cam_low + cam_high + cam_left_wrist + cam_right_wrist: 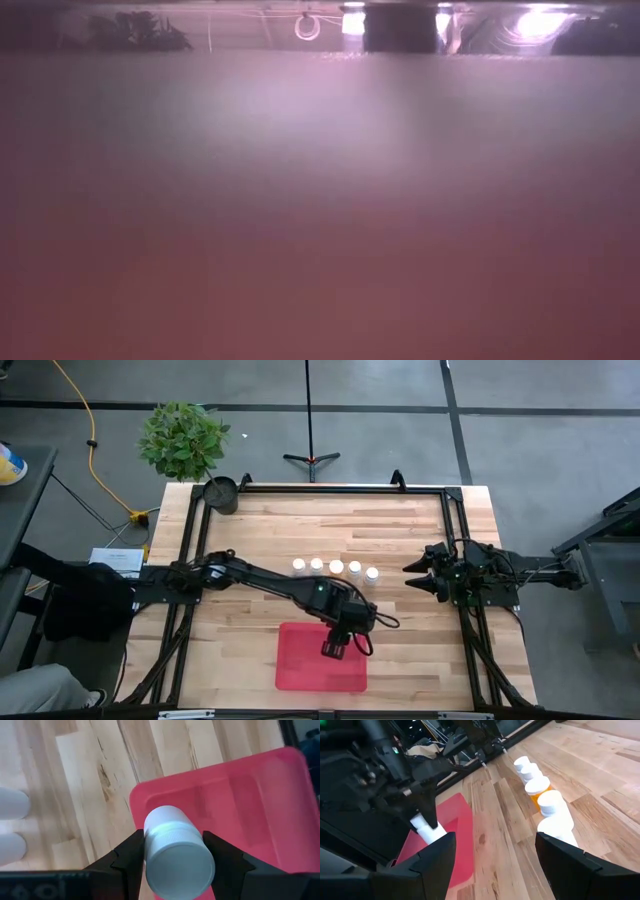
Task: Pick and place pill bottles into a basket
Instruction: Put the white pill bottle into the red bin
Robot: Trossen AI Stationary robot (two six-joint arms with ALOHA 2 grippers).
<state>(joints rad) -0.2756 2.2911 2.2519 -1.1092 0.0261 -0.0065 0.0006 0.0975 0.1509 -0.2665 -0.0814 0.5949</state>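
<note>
The wooden worktop (400, 620) carries a black frame (330, 489) around its edges, with a leafy potted plant (183, 437) and a small dark round pot (221, 493) at its far left corner. The left arm (255, 576) reaches from the left side toward the near middle of the worktop, and the right arm (520, 568) waits at the right edge with its hand (415, 578) spread open and empty, pointing toward the middle.

The red basket (300, 670), a shallow rectangular tray with rounded corners, lies flat on the near middle of the worktop. The left hand (334, 649) hangs over the far edge of the basket. In the left wrist view its two dark fingers (127, 857) are clenched on either side of a white pill bottle (175, 852), whose round cap faces the camera, with the basket's far corner below it. The right wrist view shows the same bottle held above the basket, its lower end well above the floor of the tray.

Five more pill bottles (336, 568) stand upright in a row on the worktop, beyond the basket and between the two arms, just beside one another. One of them has an orange body (538, 796) under its white cap; the rest look white.

The low view is covered by a pinkish blur
</note>
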